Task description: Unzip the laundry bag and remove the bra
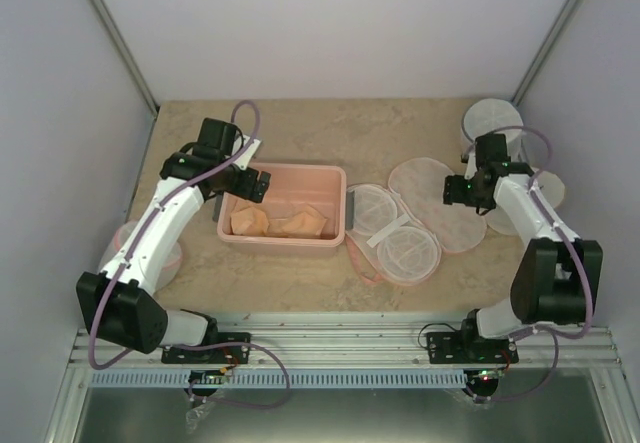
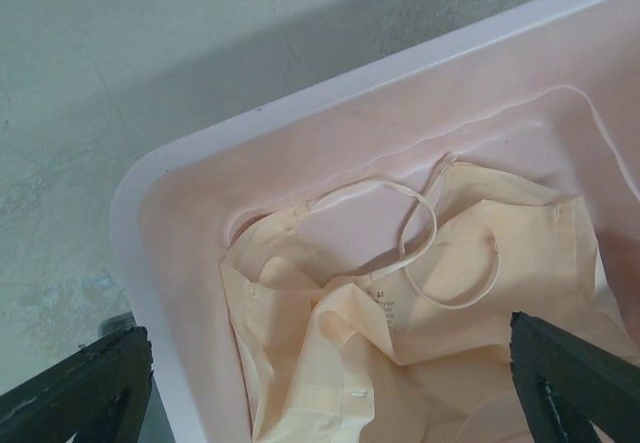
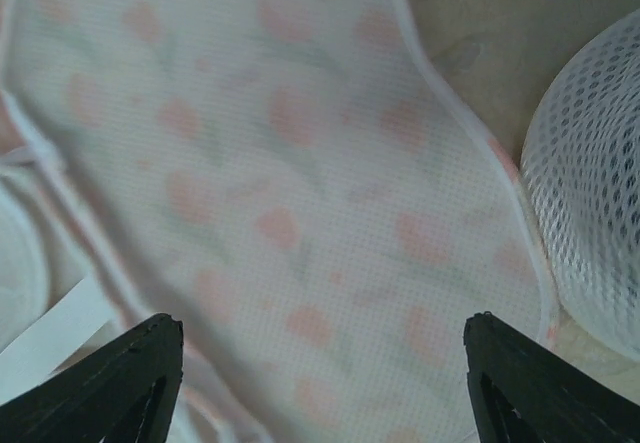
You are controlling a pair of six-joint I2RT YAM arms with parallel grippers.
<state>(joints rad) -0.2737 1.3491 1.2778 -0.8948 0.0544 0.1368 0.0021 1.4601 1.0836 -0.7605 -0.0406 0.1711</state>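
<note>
The laundry bag (image 1: 440, 203) lies opened out flat on the worktop (image 1: 300, 128), just right of the pink tub (image 1: 285, 170). The peach bra (image 1: 280, 223) lies crumpled inside this tub. The left hand (image 1: 258, 185) hangs open over the bra, and the right hand (image 1: 458, 193) hangs open over the bag.

We see the laundry bag (image 3: 270, 193) as fine mesh cloth, matt, with a softly printed pattern and a smooth pink fabric edging. The bra (image 2: 450, 363) looks like soft, matt peach cloth, creased, with thin smooth straps. The tub (image 2: 190, 223) is smooth pink plastic with a faint sheen. The table (image 1: 300, 128) has a matt, marbled stone look. The round container (image 3: 590, 213) is coarse white netting.
</note>
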